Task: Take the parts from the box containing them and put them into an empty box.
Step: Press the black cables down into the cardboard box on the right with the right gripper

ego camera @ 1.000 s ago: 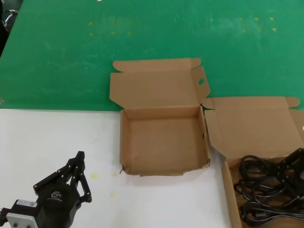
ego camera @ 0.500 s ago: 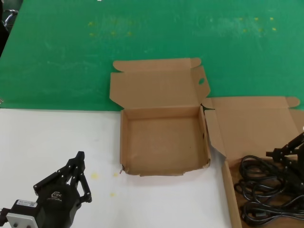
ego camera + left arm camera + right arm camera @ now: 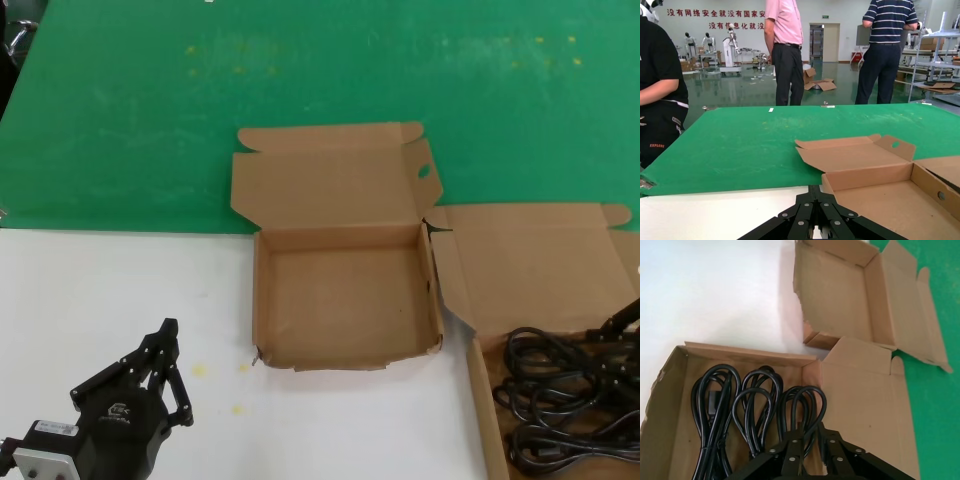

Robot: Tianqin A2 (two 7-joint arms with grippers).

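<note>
Several black power cords (image 3: 560,400) lie looped side by side in the box containing them (image 3: 482,410) at the right, its plain lid flap (image 3: 540,265) folded back. In the right wrist view the cords (image 3: 757,405) fill that box (image 3: 670,390). My right gripper (image 3: 812,429) hangs low over the cord loop nearest the lid, open, with strands running between its fingers. It shows at the head view's right edge (image 3: 620,335). The empty box (image 3: 345,300) stands in the middle, with an oval hole in its lid tab. My left gripper (image 3: 165,345) rests shut at the near left.
A green mat (image 3: 320,90) covers the far half of the table and white surface (image 3: 120,290) the near half. In the left wrist view, people (image 3: 785,50) stand beyond the table's far edge. The two boxes touch at their corners.
My right gripper has shifted only a little over the cords at the right edge. The cords and both boxes lie as before. The left arm has not moved.
</note>
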